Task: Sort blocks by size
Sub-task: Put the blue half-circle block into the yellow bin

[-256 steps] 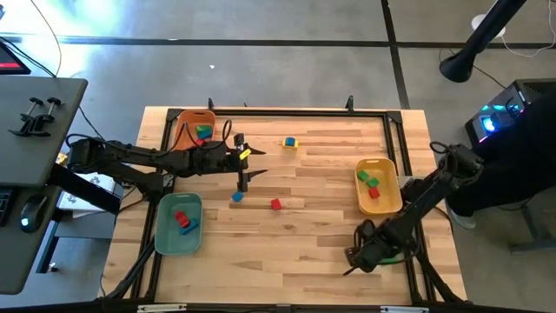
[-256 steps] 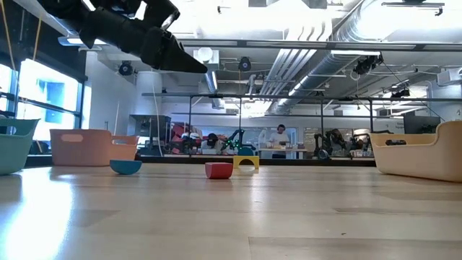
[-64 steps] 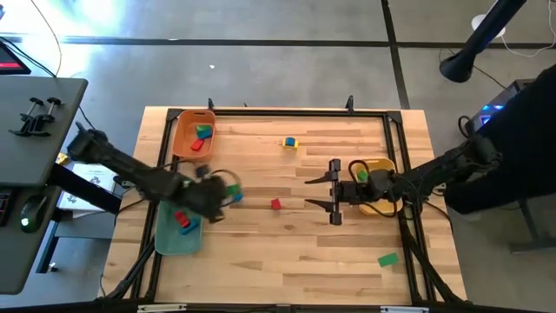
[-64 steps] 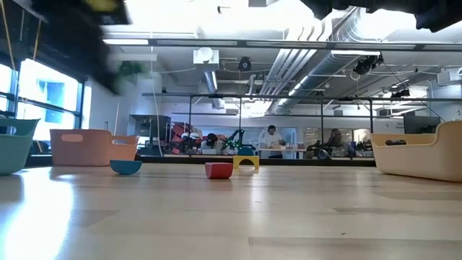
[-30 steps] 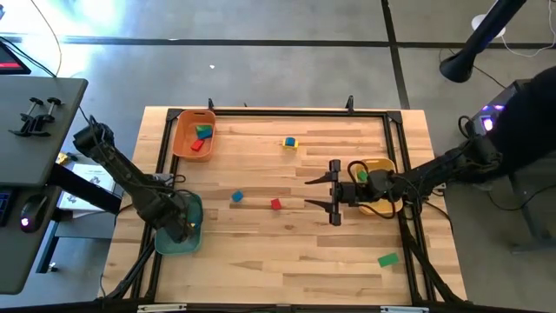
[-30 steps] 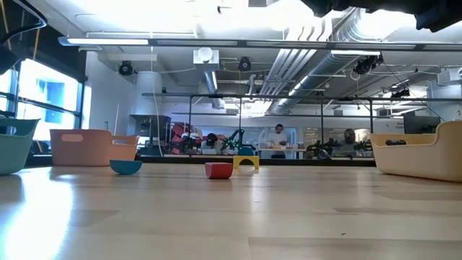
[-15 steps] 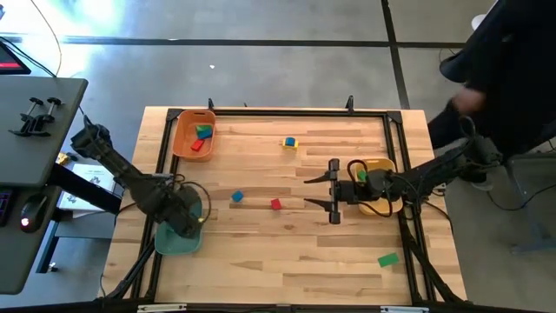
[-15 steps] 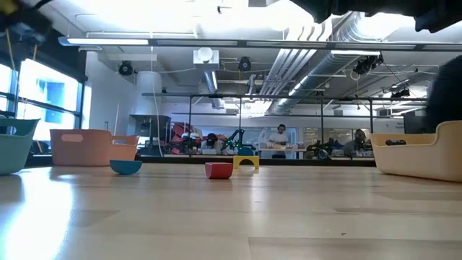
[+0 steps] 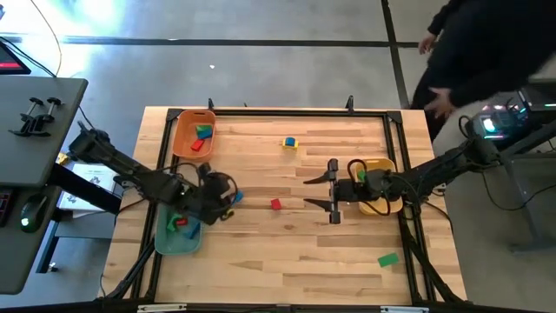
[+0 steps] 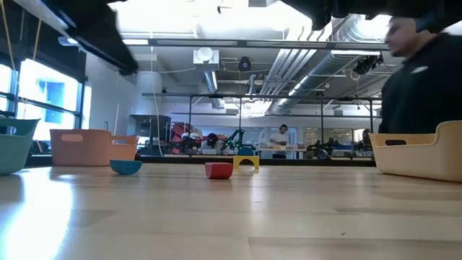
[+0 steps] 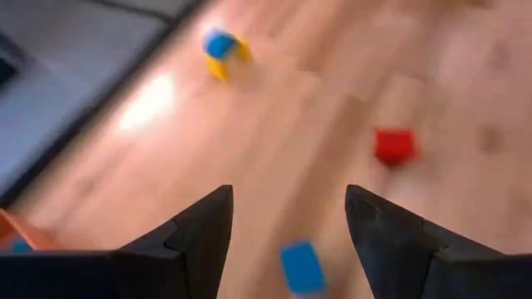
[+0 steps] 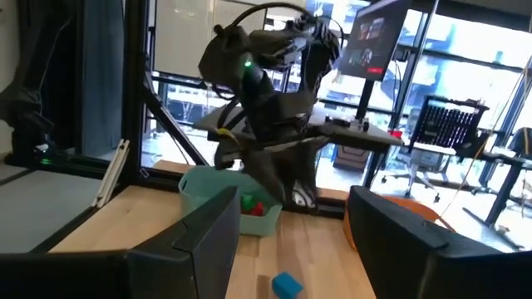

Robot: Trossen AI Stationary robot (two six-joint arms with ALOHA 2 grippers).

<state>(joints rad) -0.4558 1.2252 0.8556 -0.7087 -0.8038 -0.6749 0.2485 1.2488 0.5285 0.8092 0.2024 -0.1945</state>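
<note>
Your left gripper (image 9: pixel 228 198) has just swung out from over the teal tray (image 9: pixel 165 236) & now hangs above the table by the tray's inner edge, close to the blue block (image 9: pixel 237 197). In the left wrist view its fingers (image 11: pixel 204 228) stand apart w/ nothing between them, blue block (image 11: pixel 301 267) showing in the gap, so the drop into teal looks done; a red and a green block now show in that tray. Blue is prob. your next pick. Right gripper (image 9: pixel 334 192) hasn't budged in the last sec: parked mid-table just off the yellow tray (image 9: pixel 393 165), jaws wide, empty. Still loose on the table: red block (image 9: pixel 275 204) near centre, the yellow-and-blue block (image 9: pixel 289 143) toward the far edge, green block (image 9: pixel 387 259) at the near right. Orange tray (image 9: pixel 182 119) holds a few. A person (image 9: pixel 486 43) has walked in at the far right corner, so watch that side.
</note>
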